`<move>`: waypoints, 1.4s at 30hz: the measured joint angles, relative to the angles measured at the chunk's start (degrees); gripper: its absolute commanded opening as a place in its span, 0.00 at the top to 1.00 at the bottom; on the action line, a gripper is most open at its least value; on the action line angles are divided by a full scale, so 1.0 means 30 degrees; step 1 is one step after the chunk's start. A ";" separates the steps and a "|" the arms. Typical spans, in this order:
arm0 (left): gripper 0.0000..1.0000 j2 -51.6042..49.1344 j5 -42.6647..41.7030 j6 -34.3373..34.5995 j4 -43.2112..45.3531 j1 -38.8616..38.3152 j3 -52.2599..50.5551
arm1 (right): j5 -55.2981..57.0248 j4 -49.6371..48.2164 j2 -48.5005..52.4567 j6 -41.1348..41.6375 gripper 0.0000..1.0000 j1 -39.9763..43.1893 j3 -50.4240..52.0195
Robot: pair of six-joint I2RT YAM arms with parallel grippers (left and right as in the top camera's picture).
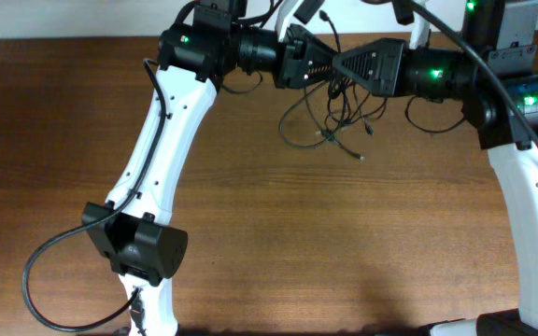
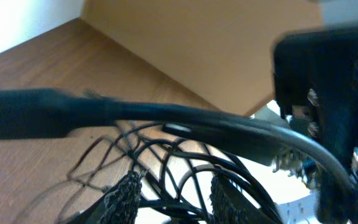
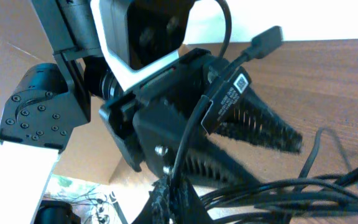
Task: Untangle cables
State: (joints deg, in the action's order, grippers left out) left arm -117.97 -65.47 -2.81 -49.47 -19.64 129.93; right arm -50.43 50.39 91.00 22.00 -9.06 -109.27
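Note:
The cables (image 1: 330, 112) are thin black cords hanging in a loose tangle below the two grippers at the back of the table. Their plug ends trail down toward the wood (image 1: 358, 154). My left gripper (image 1: 318, 65) points right, and its toothed fingers (image 2: 126, 199) are partly open, with no strands in the gap between them. My right gripper (image 1: 336, 62) points left, tip to tip with the left one. It is shut (image 3: 166, 196) on one strand that runs up past a white label to a plug (image 3: 266, 37). More strands (image 3: 303, 186) fan out to the right.
The brown wooden table (image 1: 344, 243) stretches toward the front. The left arm's base (image 1: 138, 247) stands at the front left, and a thick black arm cable loops beside it (image 1: 40, 271). The right arm's white link (image 1: 530, 215) runs down the right edge.

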 measured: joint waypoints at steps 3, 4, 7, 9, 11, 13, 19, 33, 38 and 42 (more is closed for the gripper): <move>0.59 0.0000 0.1129 0.2980 0.1377 0.0015 -0.0007 | -0.0029 0.0182 -0.0022 0.0051 0.96 0.0007 0.0000; 0.60 0.0000 0.1290 0.3803 0.1807 0.0022 -0.0007 | -0.0029 0.0175 -0.0029 0.0044 0.96 0.0007 0.0000; 0.56 0.0000 0.1945 0.5493 0.2193 0.0036 -0.0007 | 0.0138 0.0299 -0.0029 0.0044 0.96 0.0007 0.0000; 0.54 0.0000 0.2871 0.6062 0.1727 0.0029 -0.0007 | 0.1676 0.1217 -0.0066 0.0036 0.96 0.0007 -0.0007; 0.55 0.0000 0.4124 0.6222 0.0634 0.0036 0.0007 | 0.4284 0.2805 -0.0102 0.0007 0.96 0.0007 -0.0007; 0.56 0.0000 0.5632 0.5938 -0.0780 0.0036 0.0007 | 0.7206 0.4284 -0.0102 0.0022 0.96 0.0007 -0.0007; 0.55 0.0000 1.1759 0.4998 -0.4306 0.0066 0.0007 | 1.1417 0.7657 0.0539 0.0007 0.96 -0.0146 -0.0015; 0.60 0.0000 1.7624 0.4779 -0.6812 0.4510 0.0007 | 1.1795 0.7504 0.6477 -0.3198 0.01 -0.7446 -0.0022; 0.64 0.0000 1.7442 0.4277 -0.7825 0.4036 0.0007 | 1.1795 0.8765 0.6477 -0.3213 0.01 -0.5603 -0.0532; 0.74 0.0000 1.6364 0.2266 -0.9836 0.2820 0.0007 | 1.1810 0.9792 0.6477 -0.2820 0.01 -0.1931 -0.0809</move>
State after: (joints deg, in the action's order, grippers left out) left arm -117.97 -16.38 3.99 -78.98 -11.18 129.95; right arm -15.00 79.77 110.43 13.54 -14.85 -111.70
